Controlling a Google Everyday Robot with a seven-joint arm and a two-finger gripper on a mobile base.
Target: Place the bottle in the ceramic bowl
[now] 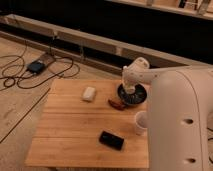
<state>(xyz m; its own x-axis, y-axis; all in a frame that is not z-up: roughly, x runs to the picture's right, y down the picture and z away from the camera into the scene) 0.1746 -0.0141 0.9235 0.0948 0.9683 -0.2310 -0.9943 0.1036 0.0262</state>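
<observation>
- The robot's white arm (175, 115) reaches across a wooden slatted table (70, 130), its gripper (131, 91) hanging directly over the dark ceramic bowl (132, 95) at the table's far right edge.
- The wrist housing blocks the view of the fingers, so I cannot tell whether they are spread or clamped, nor whether anything is between them.
- The bottle itself is not visible from here: it may be in the gripper's grasp or already down in the bowl behind the wrist, and I cannot say which.
- Judging by the gripper's place above the bowl, the work looks to be at the placing step, near the end of the task.
- If the bottle is still in the grasp, the next move calls for a short descent inside the rim and a clean release, so the slim bottle settles in the shallow bowl rather than tipping over the edge.
- Just beside the bowl on its left lies a small reddish-brown object (117, 104); a white rounded block (89, 93) sits farther left, a white cup (141, 123) nearer the front, and a black phone-like slab (111, 140) near the front edge.
</observation>
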